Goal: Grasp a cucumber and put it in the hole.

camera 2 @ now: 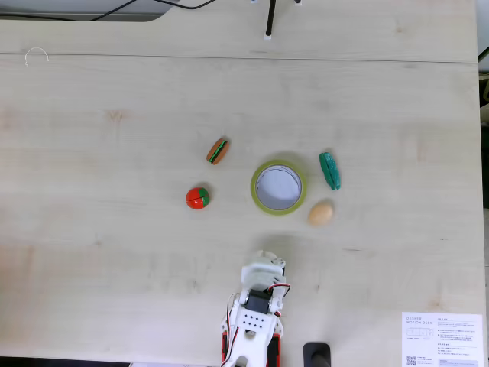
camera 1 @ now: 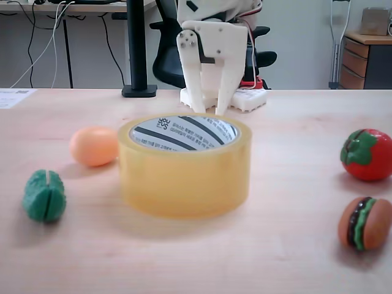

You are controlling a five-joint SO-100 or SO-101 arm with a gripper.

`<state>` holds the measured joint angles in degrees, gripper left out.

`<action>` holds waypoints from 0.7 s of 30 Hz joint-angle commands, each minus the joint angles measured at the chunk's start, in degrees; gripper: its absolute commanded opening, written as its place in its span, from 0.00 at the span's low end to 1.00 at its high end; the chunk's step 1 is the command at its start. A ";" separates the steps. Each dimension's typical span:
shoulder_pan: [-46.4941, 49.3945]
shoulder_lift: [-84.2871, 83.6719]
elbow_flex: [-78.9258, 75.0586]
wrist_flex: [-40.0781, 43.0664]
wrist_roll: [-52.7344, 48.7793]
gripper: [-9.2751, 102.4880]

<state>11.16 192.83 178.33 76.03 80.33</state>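
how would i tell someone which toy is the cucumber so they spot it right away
Find the yellow tape roll in the middle of the table. In the top-down fixed view, the cucumber lies just to its right, above the orange egg. It is the only dark green toy, stubby, with a groove along its length.

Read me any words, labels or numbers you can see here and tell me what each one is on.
Tape roll inner core: black print and a small logo between stripes, too blurred to read.
White card at the table corner in a fixed view: heading, text lines and a QR-like square, too small to read.
Paper sheet at the table edge: faint print, unreadable.
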 commanded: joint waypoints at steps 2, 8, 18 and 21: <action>0.00 0.26 -4.31 -16.35 19.42 0.08; 6.06 -0.62 -12.22 -31.99 7.73 0.08; 8.35 -40.61 -53.53 -29.18 -0.35 0.08; 9.40 -48.87 -60.03 -29.18 -9.67 0.08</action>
<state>19.69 152.67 130.87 47.55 77.96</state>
